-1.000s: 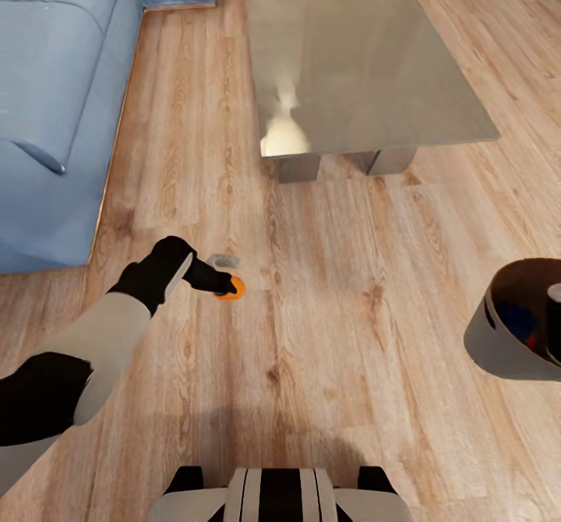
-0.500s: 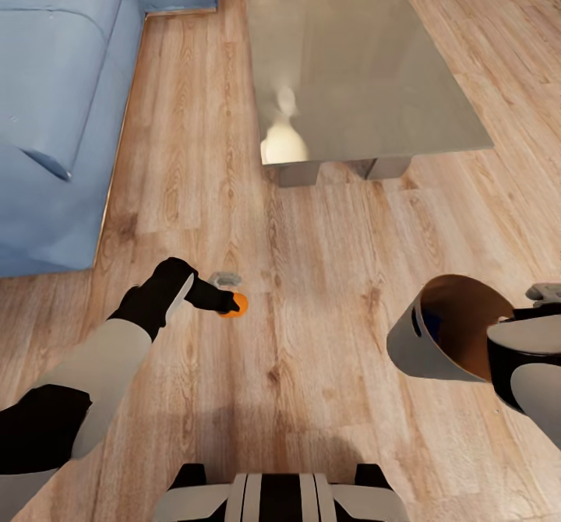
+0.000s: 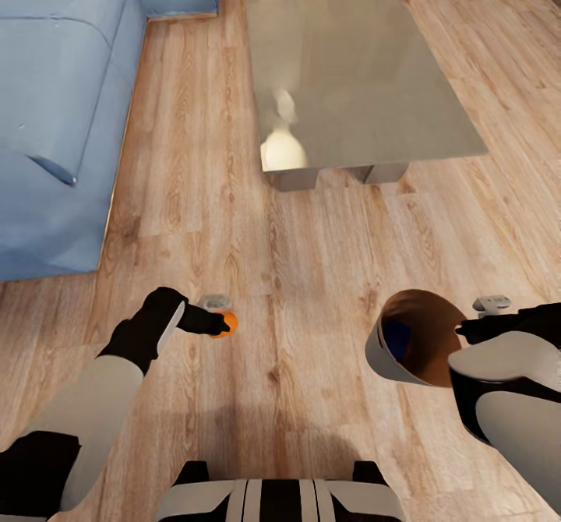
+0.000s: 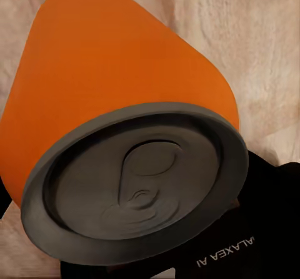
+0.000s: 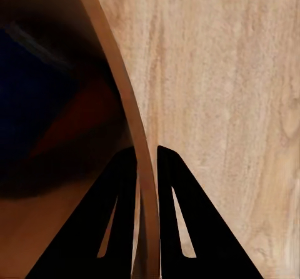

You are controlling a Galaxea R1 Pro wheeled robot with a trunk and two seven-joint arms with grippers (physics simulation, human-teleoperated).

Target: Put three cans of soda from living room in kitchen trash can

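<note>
L jaws (image 3: 212, 324) clamp orange can (image 3: 225, 323); R jaws (image 5: 145, 166) nearly closed, pinching trash can (image 3: 383, 360) rim.

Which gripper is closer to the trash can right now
Right. The right gripper is clamped on the trash can wall; the left gripper holds an orange soda can across the floor from it.

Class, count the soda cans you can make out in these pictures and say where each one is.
2. An orange can is in the left gripper; a dark blue can lies inside the trash can. Another may be hidden there.
</note>
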